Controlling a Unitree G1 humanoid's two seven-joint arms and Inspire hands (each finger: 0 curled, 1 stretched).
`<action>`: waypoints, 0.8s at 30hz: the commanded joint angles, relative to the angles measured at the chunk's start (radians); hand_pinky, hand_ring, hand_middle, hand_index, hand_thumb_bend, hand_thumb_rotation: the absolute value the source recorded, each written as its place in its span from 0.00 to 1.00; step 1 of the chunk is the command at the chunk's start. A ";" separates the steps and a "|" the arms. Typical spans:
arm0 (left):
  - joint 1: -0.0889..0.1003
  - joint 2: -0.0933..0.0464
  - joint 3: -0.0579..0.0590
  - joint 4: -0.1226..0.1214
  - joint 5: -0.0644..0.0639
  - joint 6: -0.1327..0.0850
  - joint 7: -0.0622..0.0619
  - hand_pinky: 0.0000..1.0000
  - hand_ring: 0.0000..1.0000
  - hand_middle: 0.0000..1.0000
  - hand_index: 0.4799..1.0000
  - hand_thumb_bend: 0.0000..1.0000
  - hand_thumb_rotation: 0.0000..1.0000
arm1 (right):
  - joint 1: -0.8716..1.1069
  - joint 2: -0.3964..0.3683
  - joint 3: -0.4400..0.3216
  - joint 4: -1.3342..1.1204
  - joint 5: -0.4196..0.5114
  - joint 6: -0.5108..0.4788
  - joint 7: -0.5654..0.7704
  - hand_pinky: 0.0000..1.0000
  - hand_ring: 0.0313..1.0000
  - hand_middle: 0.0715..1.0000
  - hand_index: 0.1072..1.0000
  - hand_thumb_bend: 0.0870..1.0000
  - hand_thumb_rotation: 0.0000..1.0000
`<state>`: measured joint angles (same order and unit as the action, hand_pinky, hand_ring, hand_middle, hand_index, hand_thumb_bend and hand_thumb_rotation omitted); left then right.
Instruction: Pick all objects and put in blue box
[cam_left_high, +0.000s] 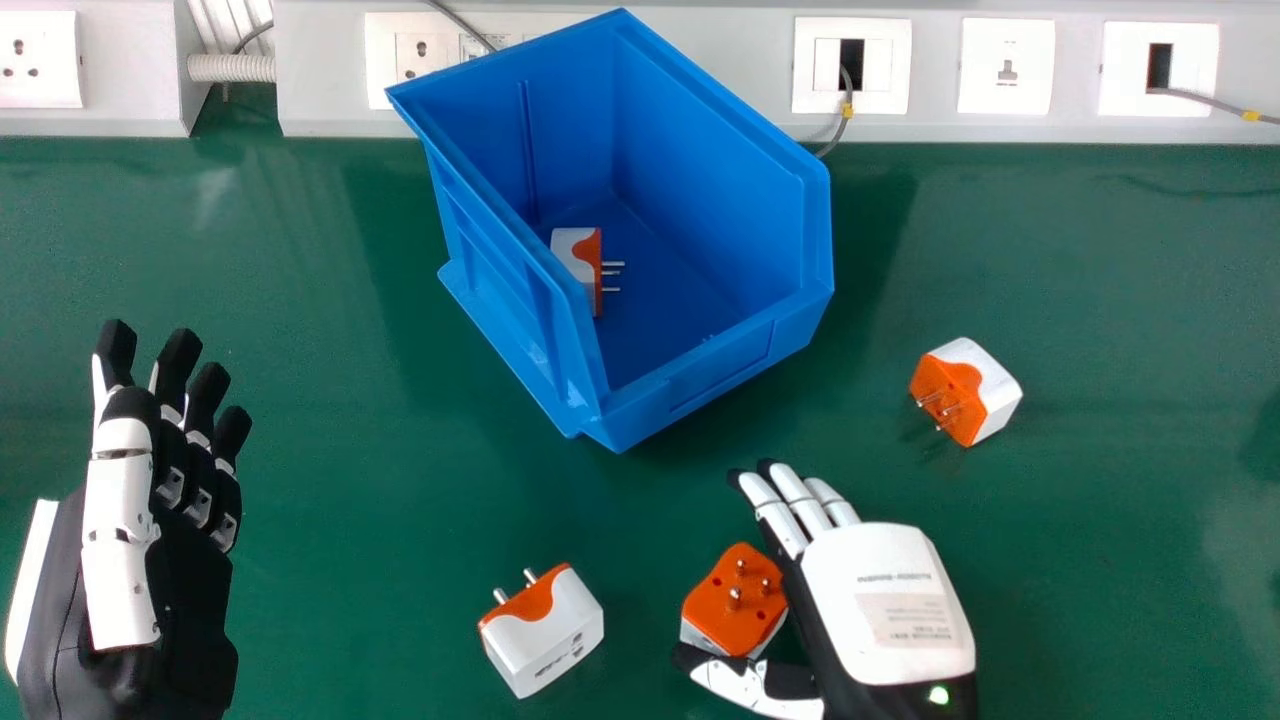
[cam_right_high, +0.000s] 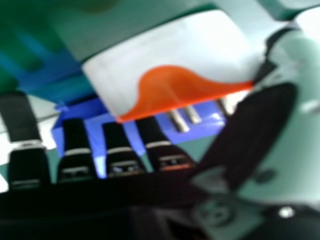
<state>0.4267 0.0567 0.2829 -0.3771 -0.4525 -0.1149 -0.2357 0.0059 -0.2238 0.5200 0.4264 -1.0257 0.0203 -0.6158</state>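
The right hand's (cam_left_high: 885, 600) fingers (cam_left_high: 786, 500) are extended, neither clenched nor released clear of the work; between them and the thumb (cam_left_high: 752, 688) sits the nearest adapter (cam_left_high: 738, 598), orange prong face upward, close beside the palm; whether the thumb presses on it, I cannot tell. To the left of these fingers and thumb, well apart from them, the second adapter (cam_left_high: 545, 640) rests on the green worktop (cam_left_high: 370, 560), its prongs pointing away from the robot; beyond the fingertips and off to their right lies the third adapter (cam_left_high: 968, 392), prongs angled back towards the robot's left. Ahead of the fingers and to their left stands the blue box (cam_left_high: 725, 368), with the fourth adapter (cam_left_high: 578, 262) inside near its left wall, prongs pointing right; past it runs the socket trunking (cam_left_high: 1078, 70). Farthest left is the left hand (cam_left_high: 195, 600), its fingers loosely extended over the worktop.
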 joint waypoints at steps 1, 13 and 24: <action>-0.001 0.009 0.007 -0.030 -0.007 -0.004 -0.003 1.00 1.00 1.00 0.99 0.17 1.00 | 0.027 0.001 0.004 0.068 0.043 0.005 0.017 0.72 0.84 0.89 0.85 0.45 0.58; -0.008 0.010 0.012 -0.039 -0.015 0.007 0.006 1.00 1.00 1.00 1.00 0.16 1.00 | -0.021 -0.010 -0.025 0.120 0.198 -0.112 0.071 0.45 0.53 0.60 0.56 0.48 0.15; -0.015 0.012 0.014 -0.047 -0.021 0.023 0.013 1.00 1.00 1.00 1.00 0.16 1.00 | -0.025 -0.007 -0.023 0.063 0.236 -0.038 0.165 0.25 0.30 0.43 0.48 0.47 0.04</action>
<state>0.4202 0.0582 0.2900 -0.3998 -0.4701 -0.0904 -0.2241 -0.0693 -0.2131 0.4832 0.4540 -0.7843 -0.0738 -0.5333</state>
